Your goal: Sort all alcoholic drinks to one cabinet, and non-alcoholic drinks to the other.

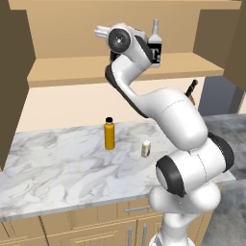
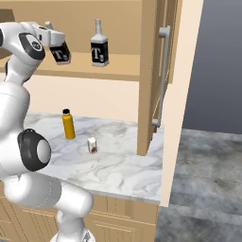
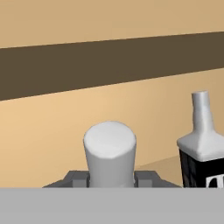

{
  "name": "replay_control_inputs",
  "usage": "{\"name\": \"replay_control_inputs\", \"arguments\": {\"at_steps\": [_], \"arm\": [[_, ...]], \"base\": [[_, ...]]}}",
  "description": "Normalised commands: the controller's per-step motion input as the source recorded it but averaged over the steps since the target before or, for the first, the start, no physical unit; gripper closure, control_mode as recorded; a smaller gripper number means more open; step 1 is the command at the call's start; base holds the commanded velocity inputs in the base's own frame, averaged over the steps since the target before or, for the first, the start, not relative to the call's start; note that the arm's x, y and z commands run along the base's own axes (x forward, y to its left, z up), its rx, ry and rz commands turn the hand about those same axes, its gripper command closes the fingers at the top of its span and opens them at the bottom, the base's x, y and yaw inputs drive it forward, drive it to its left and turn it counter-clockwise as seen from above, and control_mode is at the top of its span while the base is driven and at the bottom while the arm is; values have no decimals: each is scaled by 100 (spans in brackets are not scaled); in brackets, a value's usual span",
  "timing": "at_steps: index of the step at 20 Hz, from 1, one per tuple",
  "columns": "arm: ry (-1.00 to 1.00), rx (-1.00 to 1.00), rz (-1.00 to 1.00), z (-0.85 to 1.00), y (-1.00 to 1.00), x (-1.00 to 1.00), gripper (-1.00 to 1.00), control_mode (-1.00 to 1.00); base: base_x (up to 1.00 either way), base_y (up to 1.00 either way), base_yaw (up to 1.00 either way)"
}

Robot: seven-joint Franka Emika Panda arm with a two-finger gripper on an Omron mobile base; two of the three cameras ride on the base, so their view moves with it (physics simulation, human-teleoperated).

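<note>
**Second "T" bottle gripped at the shelf**

My gripper (image 3: 111, 181) is closed about as far as it goes, clamped on the neck of a "T" bottle (image 2: 60, 53). In the hand view its pale neck top sits just below centre, rising from between my two fingers (image 3: 76, 179), so its long axis runs roughly upright across my view. From the right base view the held bottle hangs at about 10 o'clock in the picture, label facing out, tilted a little off upright, body down and neck up into my hand. I cannot tell whether its base touches the shelf (image 2: 118, 61) or hangs just above it.

The other "T" bottle (image 2: 99, 45) stands upright on that shelf of the wide cabinet (image 1: 120, 29), neck pointing up, just beside the held one at its 3 o'clock. In the hand view it also shows at 3 o'clock.

The orange bottle (image 1: 109, 134) stands upright on the marble counter (image 1: 57, 168), black cap up, well below the shelf. A small white carton (image 1: 146, 149) stands near it, at its 4 o'clock in the left base view.

The narrow cabinet (image 2: 153, 71) with the grey bar handle (image 2: 163, 75) stands at 3 o'clock of the shelf in the right base view, its door swung open.
</note>
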Motion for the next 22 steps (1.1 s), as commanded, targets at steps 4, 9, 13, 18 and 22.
{"name": "replay_control_inputs", "arguments": {"at_steps": [4, 9, 13, 18, 22], "arm": [[-1, 0, 0, -1, 8, 25, 100, -100], [0, 0, 0, -10, 9, 22, 100, -100], [0, 0, 0, -17, 5, 15, 100, -100], [-1, 0, 0, -10, 0, 13, 100, -100], [-1, 0, 0, -16, 0, 2, 100, -100]], "base": [[0, 0, 0], [0, 0, 0], [0, 0, 0], [0, 0, 0], [0, 0, 0]]}}
